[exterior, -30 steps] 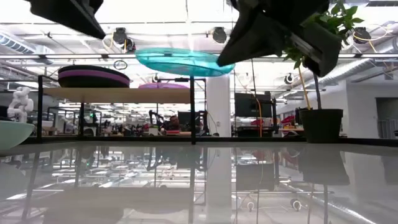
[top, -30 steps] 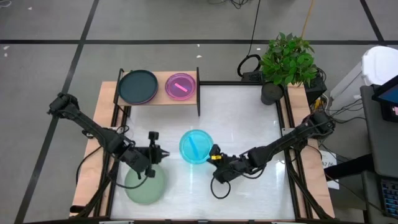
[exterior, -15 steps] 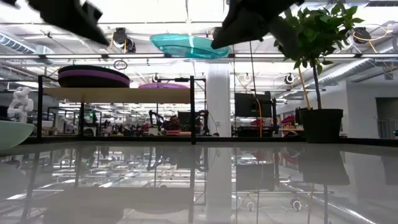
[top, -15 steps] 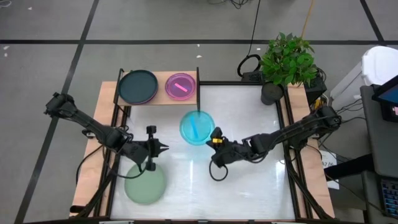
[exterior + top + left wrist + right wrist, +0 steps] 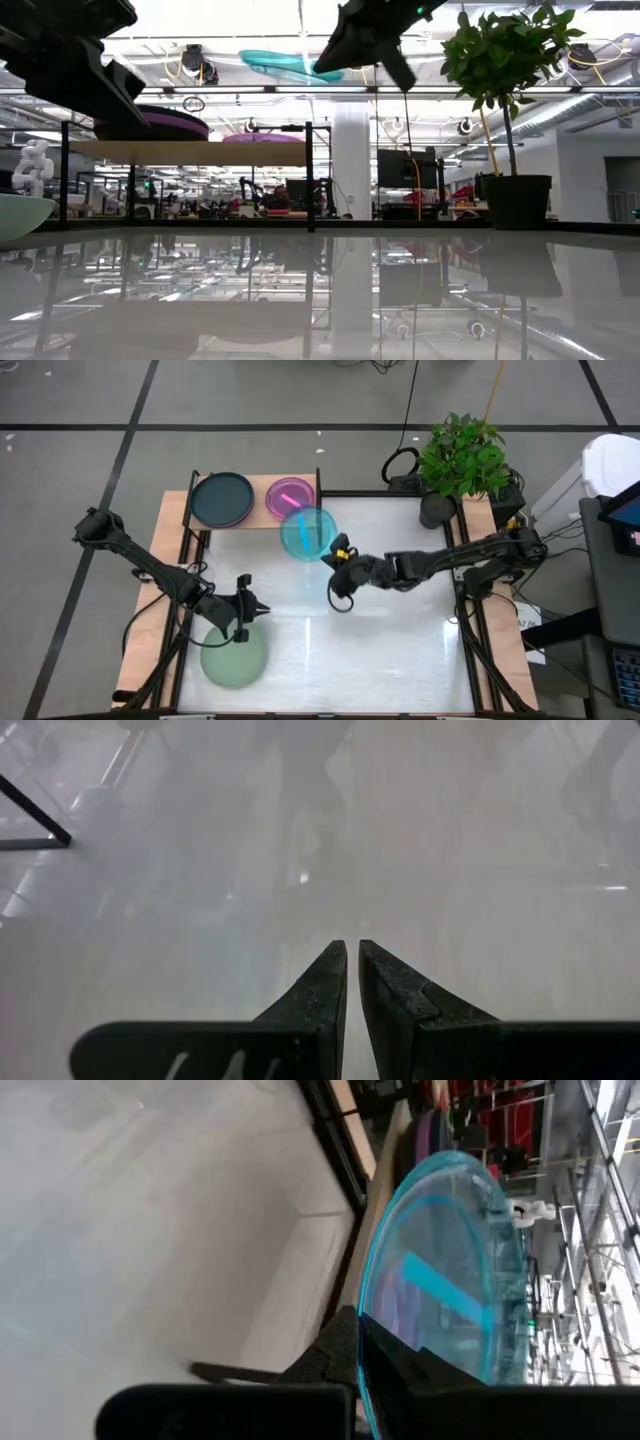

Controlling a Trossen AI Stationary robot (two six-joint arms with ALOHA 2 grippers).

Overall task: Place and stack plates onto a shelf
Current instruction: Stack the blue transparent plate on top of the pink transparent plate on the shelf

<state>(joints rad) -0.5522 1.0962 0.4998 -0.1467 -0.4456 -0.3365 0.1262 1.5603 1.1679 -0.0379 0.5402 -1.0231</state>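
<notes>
My right gripper (image 5: 335, 550) is shut on a translucent cyan plate (image 5: 307, 532), held in the air over the shelf's right end. In the low view the cyan plate (image 5: 285, 65) is tilted, well above the shelf board (image 5: 185, 152). On the shelf (image 5: 258, 520) a black plate (image 5: 222, 498) lies on a purple one (image 5: 160, 122), and a pink plate (image 5: 288, 495) lies beside them. A sage-green plate (image 5: 232, 655) rests flat on the table near the left front. My left gripper (image 5: 262, 610) hovers shut just beyond the green plate, touching nothing. My right gripper pinches the cyan plate by its rim (image 5: 362, 1340), on the side toward the table's right, with one finger (image 5: 340, 1345) on each face. The fingers come nearly level from the table's right. The plate is lifted clear and tilted.
A black shelf post (image 5: 319, 510) stands at the shelf's right near corner, right under the held plate. A potted plant (image 5: 460, 460) stands at the table's far right corner. Bare white tabletop (image 5: 390, 650) lies across the middle and right.
My right gripper has carried the cyan plate from the table's middle toward the far left and upward, until it overlaps the shelf's right end and the pink plate. The plate has tipped from about level to tilted.
</notes>
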